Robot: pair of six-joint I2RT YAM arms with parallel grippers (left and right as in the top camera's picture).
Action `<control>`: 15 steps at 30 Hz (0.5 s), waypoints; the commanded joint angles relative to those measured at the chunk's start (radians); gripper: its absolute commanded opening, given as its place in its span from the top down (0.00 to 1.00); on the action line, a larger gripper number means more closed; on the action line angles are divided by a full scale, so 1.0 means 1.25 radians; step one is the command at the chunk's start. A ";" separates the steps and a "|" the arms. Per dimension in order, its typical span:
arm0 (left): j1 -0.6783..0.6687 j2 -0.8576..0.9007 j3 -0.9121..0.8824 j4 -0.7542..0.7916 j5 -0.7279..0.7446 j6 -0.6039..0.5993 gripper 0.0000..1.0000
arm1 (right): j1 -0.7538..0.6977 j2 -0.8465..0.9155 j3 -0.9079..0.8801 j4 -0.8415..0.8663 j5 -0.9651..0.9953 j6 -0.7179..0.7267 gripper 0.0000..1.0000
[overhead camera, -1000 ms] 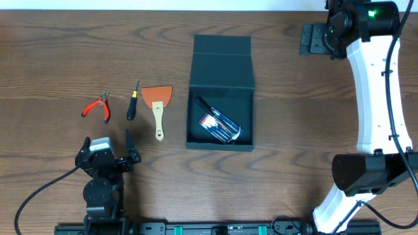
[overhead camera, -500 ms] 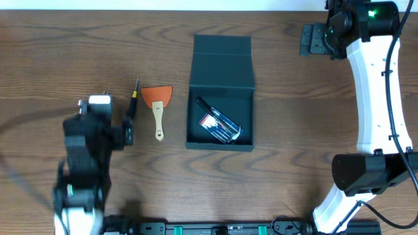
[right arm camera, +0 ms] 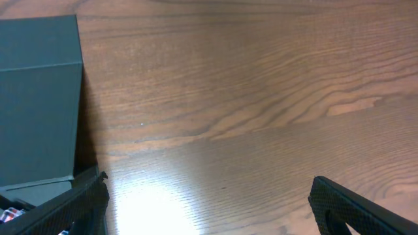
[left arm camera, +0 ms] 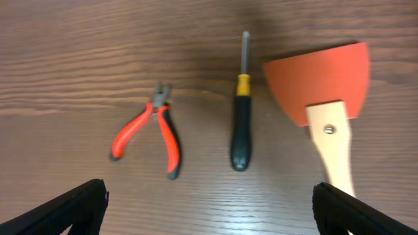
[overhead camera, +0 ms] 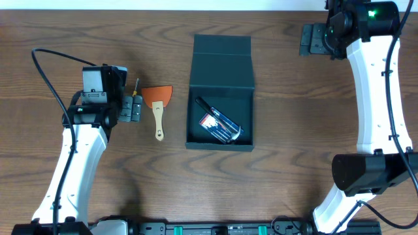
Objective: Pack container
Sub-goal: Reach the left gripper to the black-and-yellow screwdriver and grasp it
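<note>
Teal-green square cardboard container (overhead camera: pixel 221 65) lay lid-open; left gripper (left arm camera: pixel 209 189) spread wide, empty, above red-handled pliers (left arm camera: pixel 150 130); right gripper (right arm camera: pixel 209 179) also wide, empty.

Three tools lie on the brown wooden table (left arm camera: pixel 72 46), side by side and not touching. They are red-handled pliers (left arm camera: pixel 147 134), a black screwdriver (left arm camera: pixel 241 124) with a yellow collar, and a scraper (left arm camera: pixel 324 91) with an orange blade and a pale wooden handle.
</note>
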 commanded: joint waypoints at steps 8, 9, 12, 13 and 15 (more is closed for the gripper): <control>0.005 0.014 0.013 0.014 0.096 -0.046 0.07 | -0.003 -0.005 0.011 -0.001 0.000 0.015 0.01; 0.004 0.026 0.013 0.012 0.078 -0.060 0.10 | -0.003 -0.005 0.011 -0.001 0.000 0.015 0.01; 0.004 0.071 0.013 0.009 0.036 -0.092 0.10 | -0.003 -0.005 0.011 -0.001 0.000 0.015 0.01; 0.004 0.087 0.013 0.005 0.035 -0.092 0.10 | -0.003 -0.005 0.011 -0.001 0.000 0.015 0.01; 0.004 0.116 0.014 0.000 0.034 -0.092 0.10 | -0.003 -0.005 0.011 -0.001 0.000 0.015 0.01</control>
